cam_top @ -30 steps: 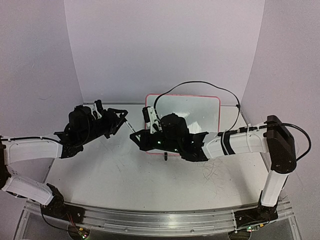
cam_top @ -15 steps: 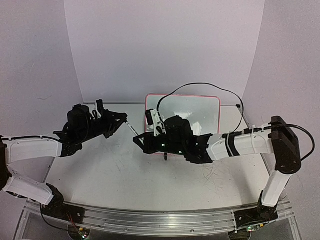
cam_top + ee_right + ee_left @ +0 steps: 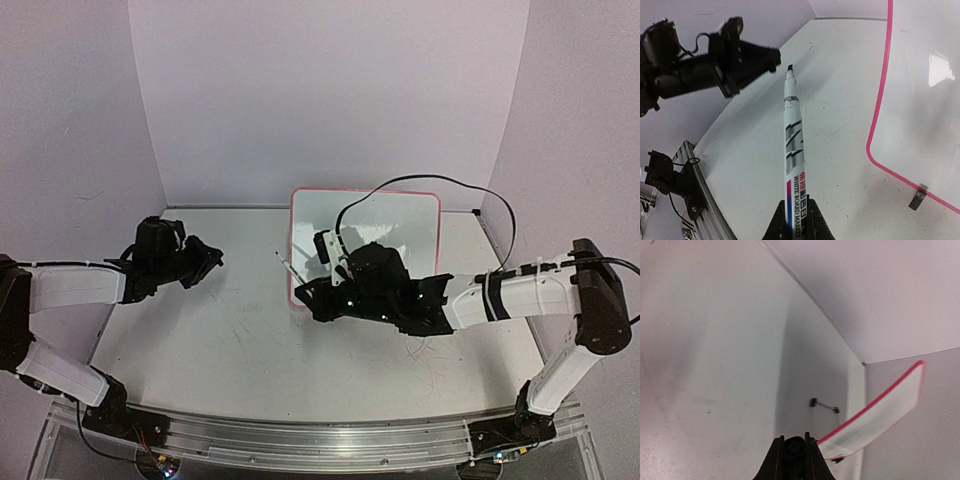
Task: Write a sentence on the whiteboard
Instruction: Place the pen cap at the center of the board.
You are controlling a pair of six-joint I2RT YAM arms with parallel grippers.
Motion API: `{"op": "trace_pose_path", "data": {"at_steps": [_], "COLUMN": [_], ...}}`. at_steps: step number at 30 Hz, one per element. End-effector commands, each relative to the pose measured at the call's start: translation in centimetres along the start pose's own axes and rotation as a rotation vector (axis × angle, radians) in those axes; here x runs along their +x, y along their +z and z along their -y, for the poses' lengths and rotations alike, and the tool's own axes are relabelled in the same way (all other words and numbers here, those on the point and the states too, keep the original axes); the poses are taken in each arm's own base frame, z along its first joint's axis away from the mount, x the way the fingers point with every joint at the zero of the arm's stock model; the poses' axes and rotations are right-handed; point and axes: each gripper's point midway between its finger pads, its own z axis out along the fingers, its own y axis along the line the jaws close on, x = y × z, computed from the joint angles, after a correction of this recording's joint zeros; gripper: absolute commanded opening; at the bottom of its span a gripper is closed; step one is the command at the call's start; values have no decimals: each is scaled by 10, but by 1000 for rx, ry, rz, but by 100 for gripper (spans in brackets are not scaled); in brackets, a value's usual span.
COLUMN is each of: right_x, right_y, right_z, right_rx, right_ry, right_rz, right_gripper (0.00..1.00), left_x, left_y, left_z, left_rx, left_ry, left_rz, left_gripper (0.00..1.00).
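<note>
Whiteboard (image 3: pixel 400 215) stands tilted at the back of the table (image 3: pixel 220 340), right of centre, with one black clip foot (image 3: pixel 916 198) showing at its lower edge. Its glossy face carries no stroke of ink that I can see, so the sentence is not begun. My right gripper (image 3: pixel 795 220) pinches a whiteboard marker (image 3: pixel 792 140) by its rear end. The uncapped tip (image 3: pixel 789 66) points out over the tabletop just beside the board's left edge, not at its face. My left gripper (image 3: pixel 205 258) hangs well apart to the left, fingers closed on the marker's black cap. All the writing is left, I judge.
</note>
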Motion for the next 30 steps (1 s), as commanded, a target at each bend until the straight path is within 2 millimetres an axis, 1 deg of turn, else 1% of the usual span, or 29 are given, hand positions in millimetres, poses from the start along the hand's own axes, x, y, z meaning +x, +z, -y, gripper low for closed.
{"op": "trace_pose_path", "data": {"at_steps": [1,4,6,8,12,15,17,19,21,24,27,28,30], "right_x": [-27,-28,-28,-27,-27,-28,-28,-28,-28,-26,-26,-26,-26], "right_y": [-13,-13,-13,-13,-14,-16,-16,-16,-16,-17,-19,-20,-23], "right_z": [1,0,1,1,2,2,3,3,4,6,9,10,11], "right_rx": [41,39,41,42,44,48,51,53,54,63,75,78,75], "right_ry": [-34,-36,-35,-34,-37,-38,-39,-39,-39,-47,-66,-71,-73], "right_rz": [91,93,92,92,92,98,100,100,99,100,102,104,106], "right_gripper": [0,0,0,0,0,0,0,0,0,0,0,0,0], "left_x": [48,72,83,89,95,100,100,100,97,90,79,75,65], "left_y": [10,14,13,11,9,9,9,8,7,3,-2,-5,-11], "left_z": [-56,-75,-91,-103,-119,-126,-127,-125,-121,-108,-87,-77,-51], "left_rx": [-327,-420,-484,-524,-590,-616,-617,-615,-603,-567,-508,-480,-403], "left_ry": [137,193,211,221,263,277,276,277,281,291,297,298,298], "left_rz": [-122,-207,-245,-254,-269,-285,-286,-280,-270,-247,-208,-191,-158], "left_gripper": [0,1,2,3,7,13,17,21,28,38,47,49,54]}}
